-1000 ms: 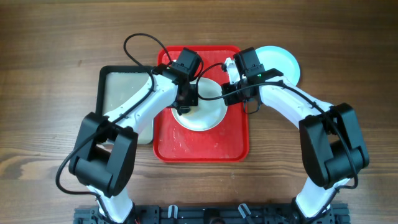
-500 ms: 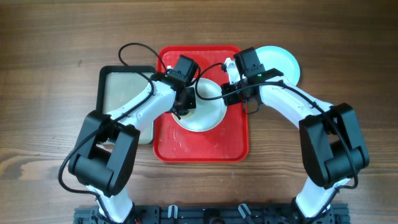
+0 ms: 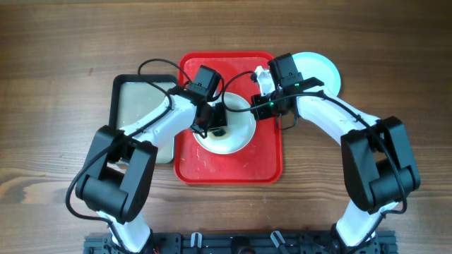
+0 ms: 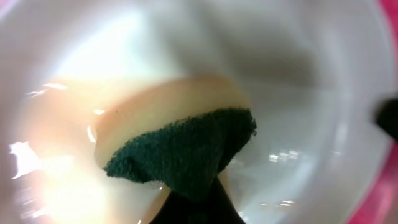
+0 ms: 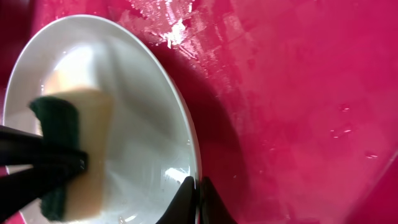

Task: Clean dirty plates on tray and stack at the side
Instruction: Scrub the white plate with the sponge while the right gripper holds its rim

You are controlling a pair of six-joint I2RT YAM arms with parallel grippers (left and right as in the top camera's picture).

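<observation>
A white plate (image 3: 233,132) sits tilted on the red tray (image 3: 233,166). My right gripper (image 3: 258,107) is shut on the plate's right rim, seen in the right wrist view (image 5: 198,186) with the rim (image 5: 180,112) between the fingers. My left gripper (image 3: 214,125) is shut on a yellow sponge with a dark green scrub side (image 4: 186,149) and presses it onto the inside of the white plate (image 4: 311,93). The sponge also shows in the right wrist view (image 5: 81,155). A pale turquoise plate (image 3: 321,70) lies on the table right of the tray.
A black-rimmed grey-green tray (image 3: 134,106) lies left of the red tray, under my left arm. The red tray's surface is wet (image 5: 298,93). Bare wooden table (image 3: 56,85) surrounds both trays.
My left gripper with the sponge has moved down and slightly right across the white plate. My right gripper has kept its hold on the rim.
</observation>
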